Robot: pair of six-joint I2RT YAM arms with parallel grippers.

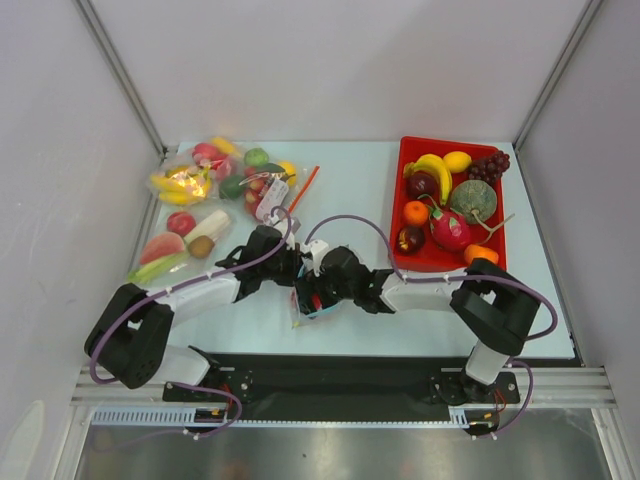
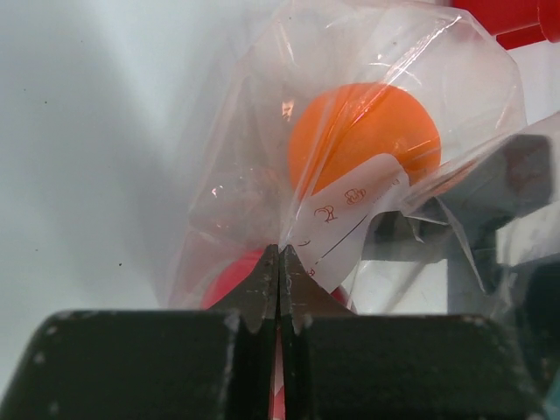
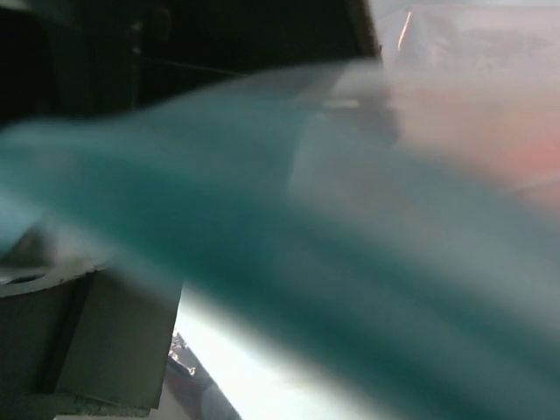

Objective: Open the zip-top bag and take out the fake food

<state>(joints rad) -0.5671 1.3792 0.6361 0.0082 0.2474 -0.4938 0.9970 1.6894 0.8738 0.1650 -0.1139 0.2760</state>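
The zip-top bag (image 1: pixel 312 302) is held between my two grippers at the table's near middle, its blue-green zip strip showing below them. In the left wrist view the clear crinkly bag (image 2: pixel 236 149) holds an orange fruit (image 2: pixel 363 136) and a red fruit (image 2: pixel 232 280), with a white label (image 2: pixel 354 219) in front. My left gripper (image 2: pixel 280 262) is shut on a fold of the bag's plastic; it also shows in the top view (image 1: pixel 296 274). My right gripper (image 1: pixel 326 284) is against the bag. Its wrist view is filled by the blurred zip strip (image 3: pixel 262 227), and one of its fingers shows at the lower left.
A red tray (image 1: pixel 402 200) at the back right holds bananas, a pink dragon fruit and other fruit. Several other clear bags of fake food lie at the back left (image 1: pixel 195 180) and left (image 1: pixel 175 245). An orange stick (image 1: pixel 303 188) lies near them.
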